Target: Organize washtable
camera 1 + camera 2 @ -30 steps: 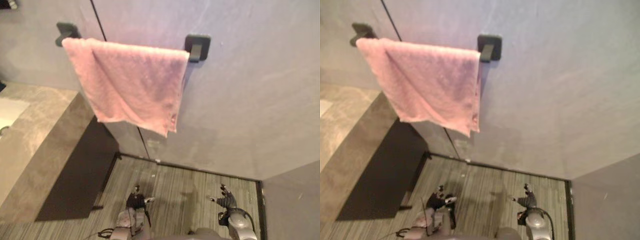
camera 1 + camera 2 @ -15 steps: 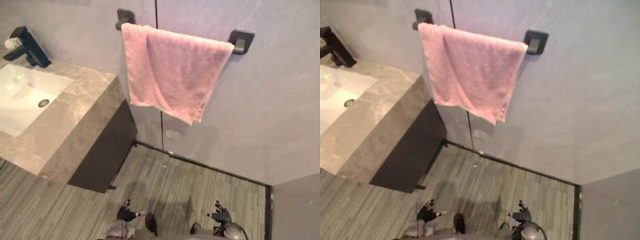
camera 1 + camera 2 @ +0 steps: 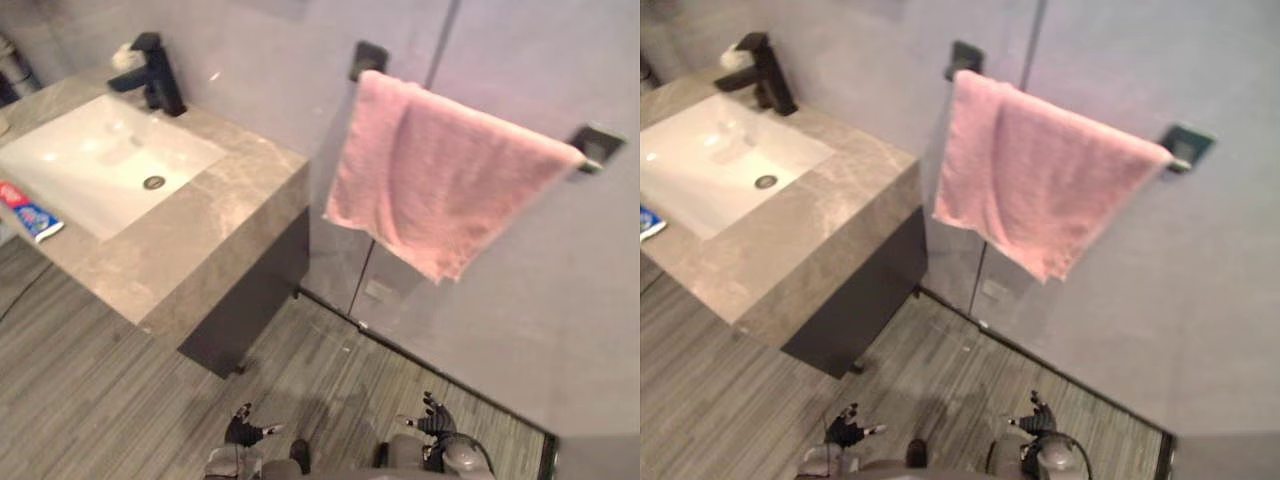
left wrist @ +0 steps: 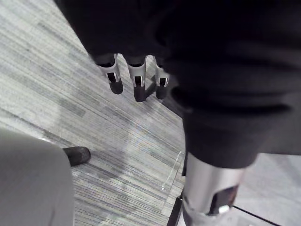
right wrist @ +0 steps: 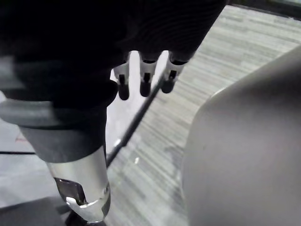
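We face the table (image 3: 235,225) empty-handed.
Left robot hand (image 3: 243,430) and right robot hand (image 3: 432,420) hang released; the tube (image 3: 30,213) by the table's front edge seems beyond reach.

Red-blue tube (image 3: 646,222) cut off by edge (kind unclear); towel (image 3: 440,190) covers rail (image 3: 597,153).

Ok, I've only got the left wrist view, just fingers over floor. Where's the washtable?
Observer: Ahead, to the robot's left: a stone washtable with a white sink.
Operator: Anything on it to tidy?
Observer: A red and blue tube lies on top, by the sink.
Operator: Is the right hand free?
Observer: Yes, the right hand hangs open above the floor, holding nothing.
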Robot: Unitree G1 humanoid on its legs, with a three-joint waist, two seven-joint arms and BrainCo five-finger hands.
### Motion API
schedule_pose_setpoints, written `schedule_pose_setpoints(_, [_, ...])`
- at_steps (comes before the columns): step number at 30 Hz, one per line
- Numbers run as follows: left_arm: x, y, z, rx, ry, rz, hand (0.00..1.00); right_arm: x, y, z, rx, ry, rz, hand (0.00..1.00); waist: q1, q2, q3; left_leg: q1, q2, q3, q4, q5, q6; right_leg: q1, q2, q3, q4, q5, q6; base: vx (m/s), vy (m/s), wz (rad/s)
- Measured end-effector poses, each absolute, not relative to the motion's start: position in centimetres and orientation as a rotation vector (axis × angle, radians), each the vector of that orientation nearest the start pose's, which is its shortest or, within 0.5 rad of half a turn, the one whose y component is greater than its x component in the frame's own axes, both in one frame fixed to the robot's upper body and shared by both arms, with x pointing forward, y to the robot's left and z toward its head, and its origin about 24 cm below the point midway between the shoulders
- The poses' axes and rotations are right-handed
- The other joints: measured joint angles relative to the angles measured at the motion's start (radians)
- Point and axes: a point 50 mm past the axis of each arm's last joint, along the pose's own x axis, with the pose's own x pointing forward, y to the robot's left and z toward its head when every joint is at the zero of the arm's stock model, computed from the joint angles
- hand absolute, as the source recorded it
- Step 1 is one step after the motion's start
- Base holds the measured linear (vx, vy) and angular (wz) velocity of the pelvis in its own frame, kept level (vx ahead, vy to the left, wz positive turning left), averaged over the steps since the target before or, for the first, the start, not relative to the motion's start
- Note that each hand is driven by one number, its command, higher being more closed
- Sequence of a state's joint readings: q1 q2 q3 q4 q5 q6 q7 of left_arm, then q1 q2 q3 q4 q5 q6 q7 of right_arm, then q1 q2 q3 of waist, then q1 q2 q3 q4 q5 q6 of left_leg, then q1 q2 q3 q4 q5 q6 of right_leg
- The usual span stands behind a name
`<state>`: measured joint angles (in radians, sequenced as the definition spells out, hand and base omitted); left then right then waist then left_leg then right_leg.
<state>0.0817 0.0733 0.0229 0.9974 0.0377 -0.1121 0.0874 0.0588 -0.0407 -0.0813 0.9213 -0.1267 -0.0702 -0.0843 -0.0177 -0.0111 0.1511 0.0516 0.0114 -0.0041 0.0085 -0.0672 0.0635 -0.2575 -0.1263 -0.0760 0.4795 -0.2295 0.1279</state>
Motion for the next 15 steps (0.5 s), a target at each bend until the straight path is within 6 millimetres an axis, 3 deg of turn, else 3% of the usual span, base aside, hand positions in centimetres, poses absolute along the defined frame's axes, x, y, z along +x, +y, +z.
schedule_pose_setpoints(2, [11.4,18.5,-15.3,0.099,0.965,0.154,0.00,13.7,-18.2,-14.2,-0.148,0.895,-0.125,0.00,-0.006,-0.002,0.000,0.026,-0.009,-0.082,0.007,-0.017,-0.023,-0.034,0.025,0.120,-0.068,0.019,0.015,0.29,-0.136,1.42])
schedule_pose_setpoints(4, [11.5,18.6,-15.2,0.092,0.958,0.162,0.00,13.6,-18.2,-14.1,-0.147,0.891,-0.126,0.00,-0.005,-0.016,0.001,0.050,-0.031,-0.149,0.011,-0.034,-0.051,-0.035,-0.003,0.159,-0.086,0.053,0.003,0.35,-0.261,1.64])
schedule_pose_setpoints(6, [11.6,19.4,-15.0,0.076,0.941,0.210,0.00,13.0,-17.7,-14.3,-0.131,0.902,-0.124,0.00,-0.003,-0.061,0.000,0.040,-0.064,-0.207,0.050,-0.072,-0.096,-0.021,-0.063,0.129,-0.106,0.126,-0.012,0.27,-0.348,1.81])
schedule_pose_setpoints(7, [11.8,19.2,-15.0,0.050,0.936,0.229,0.00,13.5,-17.7,-14.1,-0.120,0.888,-0.134,0.00,0.000,-0.044,0.005,0.001,-0.023,-0.205,0.094,-0.103,-0.111,-0.023,-0.062,0.059,-0.071,0.118,-0.025,0.17,-0.309,1.33])
schedule_pose_setpoints(9, [11.8,18.1,-15.0,0.022,0.933,0.219,0.00,14.7,-18.5,-13.6,-0.137,0.849,-0.151,0.00,0.006,0.014,0.008,-0.058,0.047,-0.121,0.130,-0.103,-0.142,-0.024,-0.040,-0.031,-0.082,0.100,-0.056,0.21,-0.341,1.17])
schedule_pose_setpoints(10, [12.0,17.8,-15.0,0.015,0.932,0.214,0.00,15.2,-18.7,-13.3,-0.146,0.834,-0.151,0.00,0.001,0.030,0.014,-0.078,0.085,-0.036,0.123,-0.075,-0.186,-0.023,-0.033,-0.074,-0.079,0.092,-0.069,0.21,-0.313,0.96])
schedule_pose_setpoints(11, [12.0,17.8,-15.0,0.015,0.930,0.213,0.00,15.4,-18.7,-13.2,-0.147,0.829,-0.150,0.00,0.001,0.032,0.013,-0.081,0.102,0.018,0.113,-0.057,-0.206,-0.022,-0.031,-0.094,-0.079,0.087,-0.077,0.17,-0.283,0.88])
schedule_pose_setpoints(13, [12.7,17.3,-14.8,0.018,0.912,0.191,0.00,15.9,-19.0,-12.9,-0.153,0.804,-0.160,0.00,-0.007,0.028,0.015,-0.084,0.151,0.239,0.111,-0.018,-0.201,-0.002,-0.030,-0.163,-0.075,0.070,-0.105,0.13,-0.247,0.69])
schedule_pose_setpoints(14, [12.9,17.2,-14.8,0.021,0.906,0.182,0.00,16.1,-19.0,-12.7,-0.157,0.796,-0.163,0.00,-0.009,0.029,0.015,-0.086,0.155,0.273,0.107,-0.002,-0.194,0.005,-0.030,-0.172,-0.075,0.068,-0.109,0.05,-0.178,0.51])
schedule_pose_setpoints(15, [13.2,17.1,-14.6,0.041,0.893,0.157,0.00,16.5,-19.0,-12.6,-0.163,0.785,-0.165,0.00,-0.018,0.009,0.015,-0.085,0.150,0.283,0.067,0.055,-0.196,0.014,-0.028,-0.180,-0.094,0.068,-0.110,0.01,-0.094,0.40])
